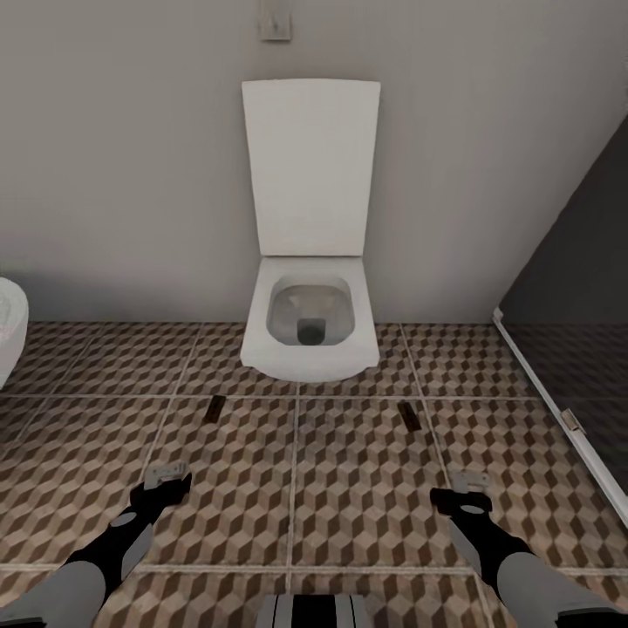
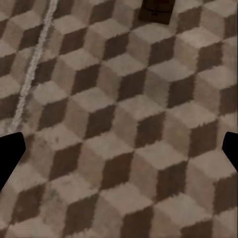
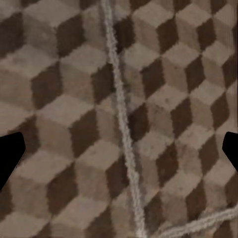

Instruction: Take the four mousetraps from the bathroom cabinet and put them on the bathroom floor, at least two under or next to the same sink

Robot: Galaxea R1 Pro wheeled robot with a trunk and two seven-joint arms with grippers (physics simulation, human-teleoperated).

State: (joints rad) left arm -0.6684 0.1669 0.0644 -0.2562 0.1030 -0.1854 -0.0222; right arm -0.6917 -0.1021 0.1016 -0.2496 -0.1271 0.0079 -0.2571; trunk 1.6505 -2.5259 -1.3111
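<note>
Two small flat dark-brown boards lie on the cube-patterned bathroom floor (image 1: 349,488) in front of the toilet; they look like mousetraps. The left mousetrap (image 1: 216,408) is also in the left wrist view (image 2: 156,10), ahead of the fingers. The right mousetrap (image 1: 408,415) lies ahead of my right arm. My left gripper (image 1: 166,478) and right gripper (image 1: 471,484) hover low over the tiles, both open and holding nothing. In each wrist view the black fingertips (image 2: 10,153) (image 3: 10,153) stand far apart over bare tile. The cabinet is out of view.
A white toilet (image 1: 311,323) with its lid raised stands against the grey wall straight ahead. A white rounded fixture (image 1: 9,331) pokes in at the left edge. A dark glass panel with a pale frame (image 1: 567,410) runs along the right.
</note>
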